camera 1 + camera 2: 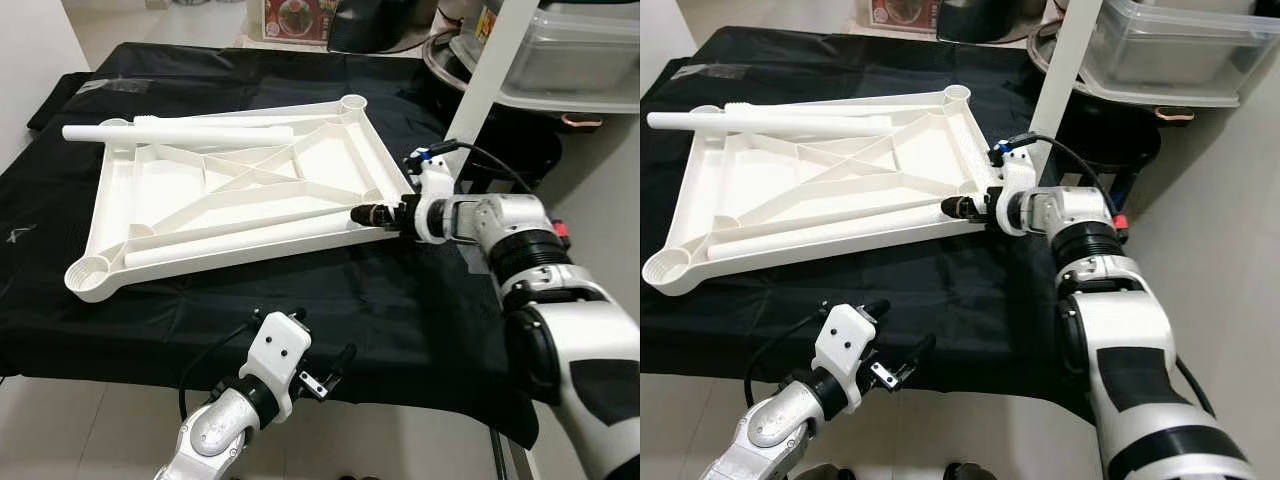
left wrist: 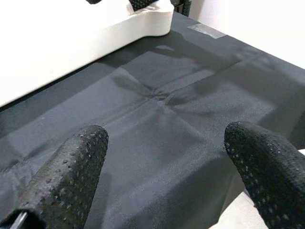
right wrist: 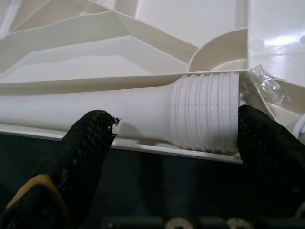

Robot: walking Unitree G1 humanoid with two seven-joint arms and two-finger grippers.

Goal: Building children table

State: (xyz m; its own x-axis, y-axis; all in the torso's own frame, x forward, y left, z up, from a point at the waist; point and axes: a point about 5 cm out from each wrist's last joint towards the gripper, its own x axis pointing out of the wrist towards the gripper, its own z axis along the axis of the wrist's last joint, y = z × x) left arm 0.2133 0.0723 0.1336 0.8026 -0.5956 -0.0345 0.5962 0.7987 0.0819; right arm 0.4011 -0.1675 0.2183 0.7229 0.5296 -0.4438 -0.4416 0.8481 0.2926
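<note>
A white plastic tabletop (image 1: 330, 150) lies upside down on the black cloth, ribs and corner sockets facing up. One white leg tube (image 1: 240, 236) lies along its near rim, and another leg (image 1: 180, 131) rests across the far rim. My right gripper (image 1: 362, 214) is at the near right corner. In the right wrist view its fingers (image 3: 86, 143) stand open on either side of the near leg's threaded end (image 3: 205, 112). My left gripper (image 1: 898, 327) hovers open over the cloth's front edge, with nothing between its fingers (image 2: 71, 167).
The black cloth (image 1: 400, 300) covers the work table down to its front edge. A white shelf post (image 1: 490, 90) rises just behind my right arm, with clear plastic bins (image 1: 580, 50) and a metal pot on the shelves. A printed box (image 1: 297, 20) stands behind the table.
</note>
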